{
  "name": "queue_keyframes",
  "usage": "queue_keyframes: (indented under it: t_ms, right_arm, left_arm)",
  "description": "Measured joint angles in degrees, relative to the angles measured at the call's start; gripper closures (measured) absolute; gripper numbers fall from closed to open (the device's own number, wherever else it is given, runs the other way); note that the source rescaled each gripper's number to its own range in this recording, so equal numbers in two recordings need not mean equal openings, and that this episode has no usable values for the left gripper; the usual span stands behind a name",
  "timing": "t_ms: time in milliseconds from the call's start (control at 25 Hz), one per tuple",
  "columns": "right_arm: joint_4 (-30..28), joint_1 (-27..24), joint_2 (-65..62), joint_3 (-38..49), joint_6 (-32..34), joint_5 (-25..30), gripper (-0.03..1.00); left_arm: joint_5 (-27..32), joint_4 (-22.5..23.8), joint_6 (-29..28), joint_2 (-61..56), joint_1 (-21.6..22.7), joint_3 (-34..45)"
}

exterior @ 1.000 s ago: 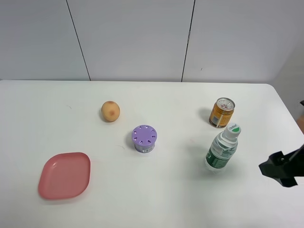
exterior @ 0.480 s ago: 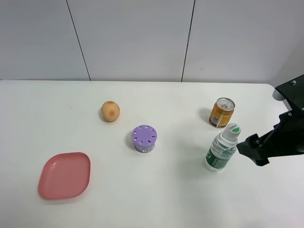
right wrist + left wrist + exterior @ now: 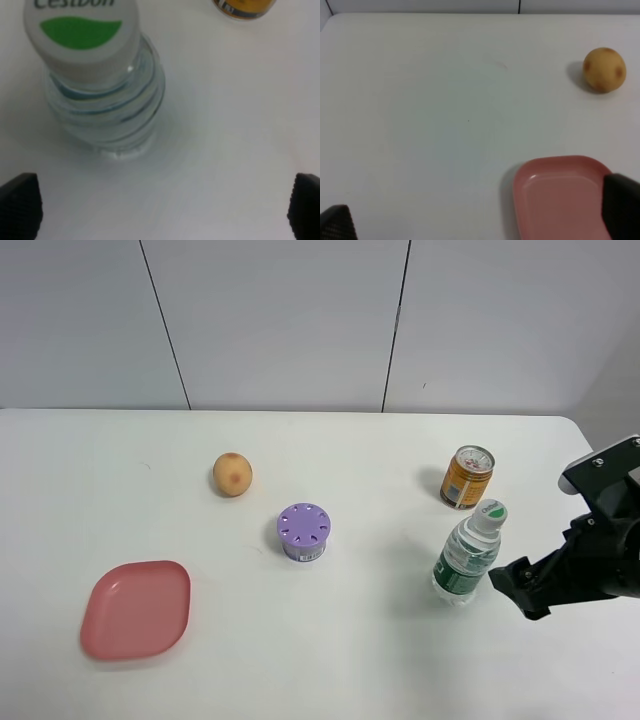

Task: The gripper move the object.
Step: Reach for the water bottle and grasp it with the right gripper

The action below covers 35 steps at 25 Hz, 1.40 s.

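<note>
The clear water bottle [image 3: 466, 562] with a green label and white-green cap stands upright on the white table, in front of the orange can. My right gripper [image 3: 516, 587] is a black claw just to the right of the bottle, close to it but not touching. In the right wrist view the bottle [image 3: 100, 90] is seen from above, ahead of the gripper [image 3: 162, 210], whose jaws stand wide apart and empty. My left gripper [image 3: 477, 220] is open and empty above the table's left part; it does not show in the exterior view.
An orange drink can [image 3: 467, 477] stands just behind the bottle and shows in the right wrist view [image 3: 245, 7]. A purple round container [image 3: 303, 531] sits mid-table. A yellow-orange fruit [image 3: 232, 474] lies left of centre. A pink plate [image 3: 136, 608] lies front left, near the left gripper [image 3: 560, 195].
My right arm has come in from the right edge toward the bottle, then dropped lower and slightly nearer. The bottle and other things have not moved.
</note>
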<state>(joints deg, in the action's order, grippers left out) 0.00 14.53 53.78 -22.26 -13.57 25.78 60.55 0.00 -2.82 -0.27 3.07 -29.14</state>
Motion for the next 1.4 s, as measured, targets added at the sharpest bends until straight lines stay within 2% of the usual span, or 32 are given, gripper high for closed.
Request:
queue_keyframes:
  t_ms: [440, 720, 880, 1240, 1400]
  right_arm:
    - [0.00, 0.32, 0.00, 4.82, 0.05, -7.70, -0.03]
    - [-0.56, 5.46, 1.25, 6.83, 2.81, -15.25, -0.03]
    - [-0.79, 5.81, 5.99, 7.22, 3.09, -17.78, -0.03]
    - [-2.18, 5.81, 21.63, 7.17, 3.20, -32.06, -0.03]
    - [-3.79, 5.81, 26.56, 7.17, 4.49, -35.89, -0.03]
  left_arm:
    - [0.00, 0.00, 0.00, 0.00, 0.00, 0.00]
    - [0.00, 0.00, 0.00, 0.00, 0.00, 0.00]
    - [0.00, 0.00, 0.00, 0.00, 0.00, 0.00]
    - [0.00, 0.00, 0.00, 0.00, 0.00, 0.00]
    - [0.00, 0.00, 0.00, 0.00, 0.00, 0.00]
